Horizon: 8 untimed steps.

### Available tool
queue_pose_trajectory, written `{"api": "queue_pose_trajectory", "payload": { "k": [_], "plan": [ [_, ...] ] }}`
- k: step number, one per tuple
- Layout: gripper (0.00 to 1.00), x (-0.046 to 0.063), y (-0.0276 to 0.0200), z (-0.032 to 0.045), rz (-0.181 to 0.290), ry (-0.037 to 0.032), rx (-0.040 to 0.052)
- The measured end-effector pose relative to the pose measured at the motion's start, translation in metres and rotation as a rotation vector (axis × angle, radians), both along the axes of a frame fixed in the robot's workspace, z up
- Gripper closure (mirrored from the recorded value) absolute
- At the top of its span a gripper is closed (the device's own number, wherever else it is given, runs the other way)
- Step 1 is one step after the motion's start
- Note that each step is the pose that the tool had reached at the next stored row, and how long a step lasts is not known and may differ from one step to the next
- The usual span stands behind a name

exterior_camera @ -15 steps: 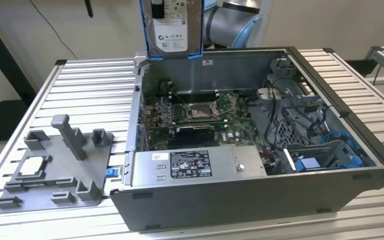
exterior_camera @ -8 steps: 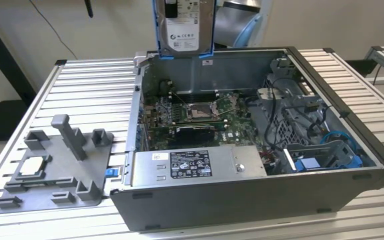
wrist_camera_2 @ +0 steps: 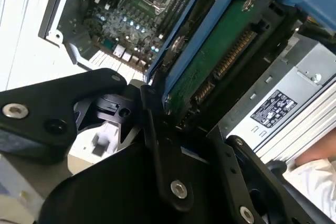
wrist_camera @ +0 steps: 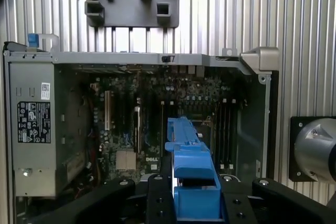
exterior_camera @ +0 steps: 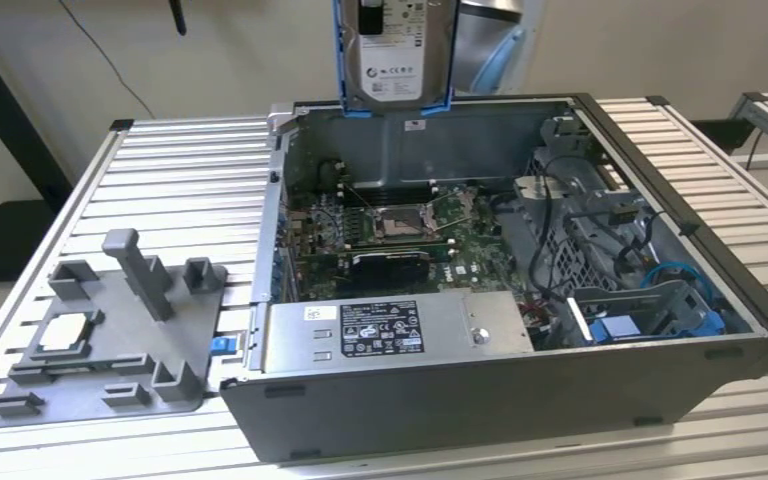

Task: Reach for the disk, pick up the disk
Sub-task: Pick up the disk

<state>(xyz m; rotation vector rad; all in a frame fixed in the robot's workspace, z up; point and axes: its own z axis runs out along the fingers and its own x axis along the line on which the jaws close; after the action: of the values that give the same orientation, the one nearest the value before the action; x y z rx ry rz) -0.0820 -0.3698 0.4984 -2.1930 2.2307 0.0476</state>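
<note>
Ribbed metal table (exterior_camera: 171, 180), open case (exterior_camera: 491, 400), black hand (wrist_camera: 195, 199) clamped on blue-framed disk (exterior_camera: 395, 50)

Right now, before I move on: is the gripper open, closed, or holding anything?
Gripper: closed on the disk, held by its blue frame above the open computer case.

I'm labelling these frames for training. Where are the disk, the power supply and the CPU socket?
the disk (exterior_camera: 404, 50): exterior view, on its white label.
the power supply (exterior_camera: 451, 325): exterior view, on its bare silver top.
the CPU socket (exterior_camera: 400, 215): exterior view, on the socket's middle.
</note>
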Motion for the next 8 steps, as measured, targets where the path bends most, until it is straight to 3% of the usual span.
{"api": "queue_pose_trajectory", "payload": {
  "k": [8],
  "plan": [
    [1.00, 0.022, 0.0000, 0.0001, 0.000, 0.0001, 0.0014]
  ]
}}
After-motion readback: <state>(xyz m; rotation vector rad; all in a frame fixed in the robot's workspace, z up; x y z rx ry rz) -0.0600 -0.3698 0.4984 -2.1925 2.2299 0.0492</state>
